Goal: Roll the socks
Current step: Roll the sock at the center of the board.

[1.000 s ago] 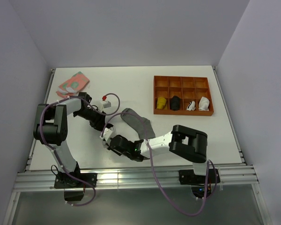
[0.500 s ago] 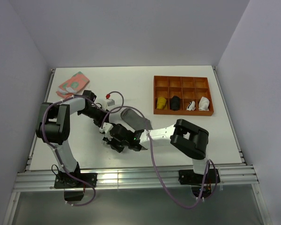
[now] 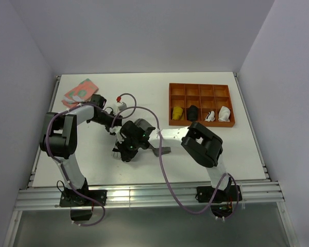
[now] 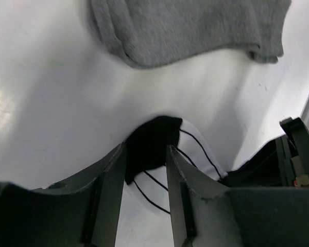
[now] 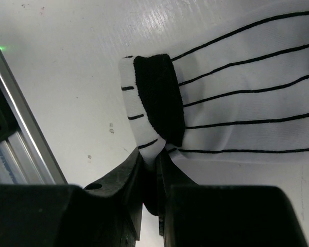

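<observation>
On table (image 3: 206,149), striped sock (image 5: 237,87) was noted between grippers. Its black-patched fold was pinched tight by right gripper (image 5: 154,175), length running away. Black end was straddled by left gripper (image 4: 144,170), clamping undeterminable. Grey sock (image 4: 185,25) was seen just beyond.

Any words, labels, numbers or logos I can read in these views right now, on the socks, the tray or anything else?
No readable text in any view.
striped sock: only thin black lines, no lettering.
grey sock: plain knit, no mark.
orange tray: no label showing.
pink and green item at the far left corner: a pattern, too small to tell whether it carries text.
</observation>
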`<state>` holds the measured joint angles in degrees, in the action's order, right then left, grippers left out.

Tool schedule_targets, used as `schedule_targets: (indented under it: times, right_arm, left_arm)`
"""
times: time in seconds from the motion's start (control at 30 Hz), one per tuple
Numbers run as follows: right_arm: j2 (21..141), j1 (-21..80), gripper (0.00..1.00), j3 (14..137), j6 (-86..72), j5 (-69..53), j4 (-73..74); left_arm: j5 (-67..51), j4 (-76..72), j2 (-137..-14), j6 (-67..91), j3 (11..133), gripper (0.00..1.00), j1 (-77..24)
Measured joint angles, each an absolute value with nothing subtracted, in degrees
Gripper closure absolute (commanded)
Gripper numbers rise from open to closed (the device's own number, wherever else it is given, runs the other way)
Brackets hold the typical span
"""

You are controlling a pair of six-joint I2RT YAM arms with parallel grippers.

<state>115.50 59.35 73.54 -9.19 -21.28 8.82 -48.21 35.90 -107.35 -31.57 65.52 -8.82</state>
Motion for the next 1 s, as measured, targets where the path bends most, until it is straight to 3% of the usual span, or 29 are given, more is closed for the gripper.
schedule_targets:
  times: [0.53,1.0]
  right_arm:
    - [120.97,55.61,0.99,81.28,-12.03,-30.87,17.69]
    - [128.68,50.61,0.96,92.95,-12.23,-39.59,31.75]
  left_arm:
    - [-48.51,24.34,-98.50,-23.14,62.70,0.53,4.51]
    - [-49.93,37.78,-79.13,-51.90,52.25,0.42,5.43]
